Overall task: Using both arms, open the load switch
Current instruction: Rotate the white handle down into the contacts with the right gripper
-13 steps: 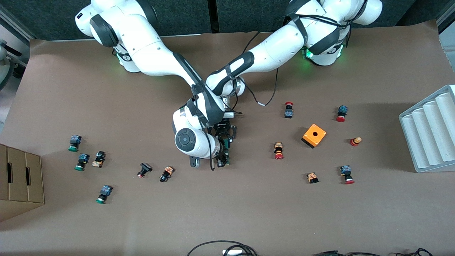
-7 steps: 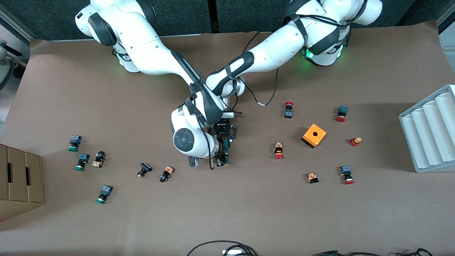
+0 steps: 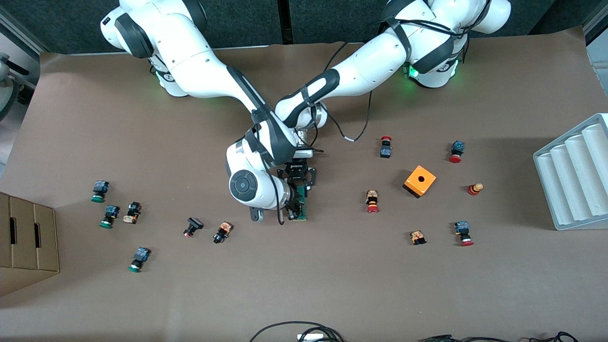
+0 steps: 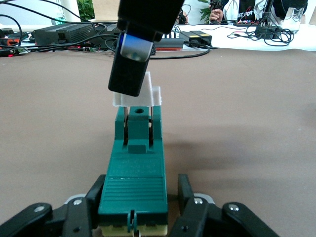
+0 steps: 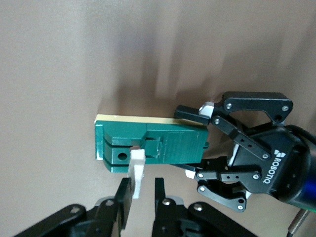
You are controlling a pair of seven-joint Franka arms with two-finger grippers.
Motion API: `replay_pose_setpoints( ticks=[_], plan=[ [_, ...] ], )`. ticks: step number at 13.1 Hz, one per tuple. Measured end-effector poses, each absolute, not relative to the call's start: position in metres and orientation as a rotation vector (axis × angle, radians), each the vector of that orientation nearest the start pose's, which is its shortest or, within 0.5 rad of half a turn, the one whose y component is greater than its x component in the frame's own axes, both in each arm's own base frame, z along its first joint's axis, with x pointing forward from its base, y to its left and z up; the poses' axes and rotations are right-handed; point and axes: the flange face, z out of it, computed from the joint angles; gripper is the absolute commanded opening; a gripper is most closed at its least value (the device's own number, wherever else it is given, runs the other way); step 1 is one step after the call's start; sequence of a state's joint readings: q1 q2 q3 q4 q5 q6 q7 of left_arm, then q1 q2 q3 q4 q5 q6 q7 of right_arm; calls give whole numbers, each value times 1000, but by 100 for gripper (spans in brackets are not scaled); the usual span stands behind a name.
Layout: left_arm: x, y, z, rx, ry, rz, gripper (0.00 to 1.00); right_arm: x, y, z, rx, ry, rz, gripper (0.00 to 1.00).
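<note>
Right claw [image 5: 140, 195] has nipped together on the white tab [image 5: 137, 171]; left claw [image 4: 136, 210] clamps the load switch [image 4: 133, 177].

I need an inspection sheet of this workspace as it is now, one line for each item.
Surface: brown table cover, flat.
Job's things: green load switch lies on the table at mid-table; its white tab sits at one end.
Clutter: small red- and green-capped push-buttons scattered toward both ends; orange box with a hole.
Grippers: left claw shut on the load switch body; right claw shut on the white tab.
Cables: black cables at the table edge nearest the front camera; one cable hangs from the left arm.
Surroundings: cardboard box at the right arm's end; white ridged tray at the left arm's end.
</note>
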State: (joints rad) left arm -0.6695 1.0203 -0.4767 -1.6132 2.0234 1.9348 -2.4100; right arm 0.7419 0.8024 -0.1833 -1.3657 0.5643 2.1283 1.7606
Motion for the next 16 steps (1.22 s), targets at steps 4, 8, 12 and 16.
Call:
replay_pose_setpoints(
  ticks=[4, 8, 12, 16],
  plan=[
    [365, -565, 74, -2629, -18, -1710, 64, 591, 438, 244, -2244, 1978, 481, 25],
    [365, -565, 74, -2629, -18, -1710, 64, 582, 438, 243, -2271, 1973, 485, 25],
    [365, -565, 74, -2629, -18, -1710, 64, 578, 438, 240, -2293, 1961, 482, 25],
    [365, -565, 74, -2629, -18, -1710, 64, 575, 439, 238, -2317, 1952, 468, 25]
  ],
)
